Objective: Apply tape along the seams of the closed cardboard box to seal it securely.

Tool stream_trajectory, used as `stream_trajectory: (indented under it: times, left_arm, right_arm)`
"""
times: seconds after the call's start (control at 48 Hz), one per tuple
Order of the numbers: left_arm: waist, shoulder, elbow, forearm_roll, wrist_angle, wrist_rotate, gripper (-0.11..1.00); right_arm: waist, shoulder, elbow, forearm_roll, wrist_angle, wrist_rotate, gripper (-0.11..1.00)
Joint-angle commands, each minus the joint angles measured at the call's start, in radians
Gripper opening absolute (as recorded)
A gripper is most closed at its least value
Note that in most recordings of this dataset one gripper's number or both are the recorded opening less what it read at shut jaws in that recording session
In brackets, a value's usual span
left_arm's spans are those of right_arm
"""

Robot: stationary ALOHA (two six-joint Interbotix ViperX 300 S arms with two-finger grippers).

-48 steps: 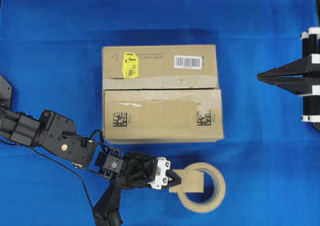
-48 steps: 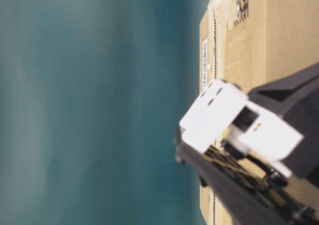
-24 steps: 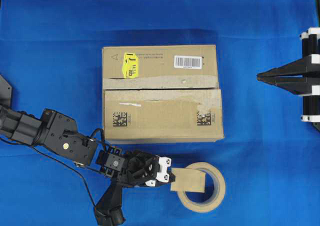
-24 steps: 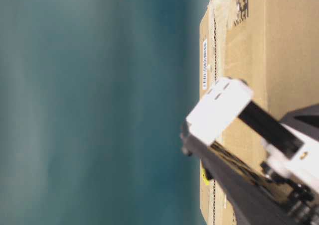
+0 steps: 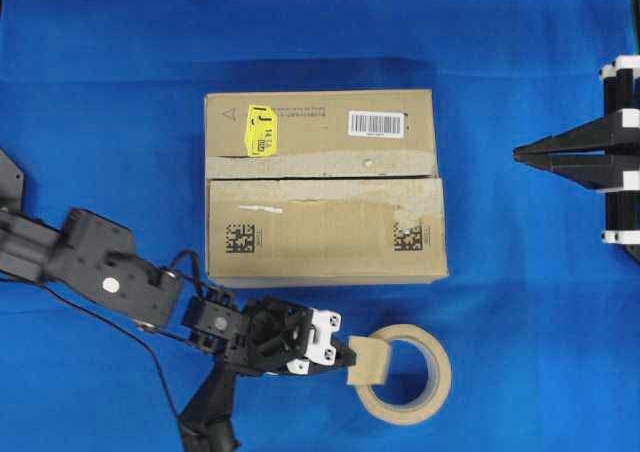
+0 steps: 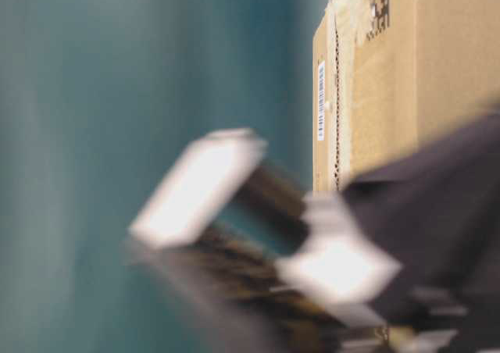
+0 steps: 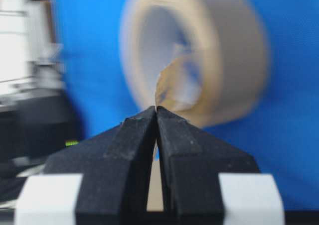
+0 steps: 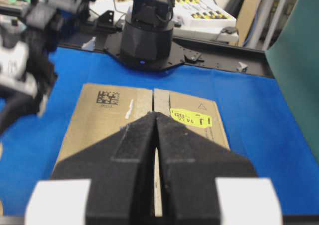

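Now the left gripper (image 5: 345, 356) pinches the tape (image 5: 368, 360) over the roll (image 5: 405, 374), below the box (image 5: 324, 187), ready to carry it to the seam (image 5: 322, 178); the right gripper (image 5: 520, 153) waits closed, empty.

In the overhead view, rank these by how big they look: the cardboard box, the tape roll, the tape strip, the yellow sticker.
Largest to smallest:
1. cardboard box
2. tape roll
3. tape strip, pinched in the left end effector
4. yellow sticker
The strip and the sticker look nearly alike, and the strip is lifted and bent, so their order is unsure.
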Motion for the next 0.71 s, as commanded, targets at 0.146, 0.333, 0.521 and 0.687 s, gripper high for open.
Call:
stream_trajectory:
  times: [0.146, 0.333, 0.521, 0.687]
  left_arm:
    - [0.054, -0.176, 0.037, 0.000, -0.011, 0.055, 0.00]
    - [0.141, -0.249, 0.086, 0.000, -0.051, 0.075, 0.00]
    - [0.238, -0.276, 0.129, 0.000, -0.086, 0.075, 0.00]
    - [0.316, -0.281, 0.144, 0.000, -0.075, 0.064, 0.00]
  right_arm:
    - [0.012, 0.012, -0.026, 0.003, -0.008, 0.003, 0.00]
    - [0.020, 0.038, -0.034, 0.006, -0.037, 0.005, 0.00]
    - [0.020, 0.081, -0.044, 0.006, -0.046, 0.003, 0.00]
    - [0.020, 0.143, -0.041, 0.006, -0.083, 0.002, 0.00]
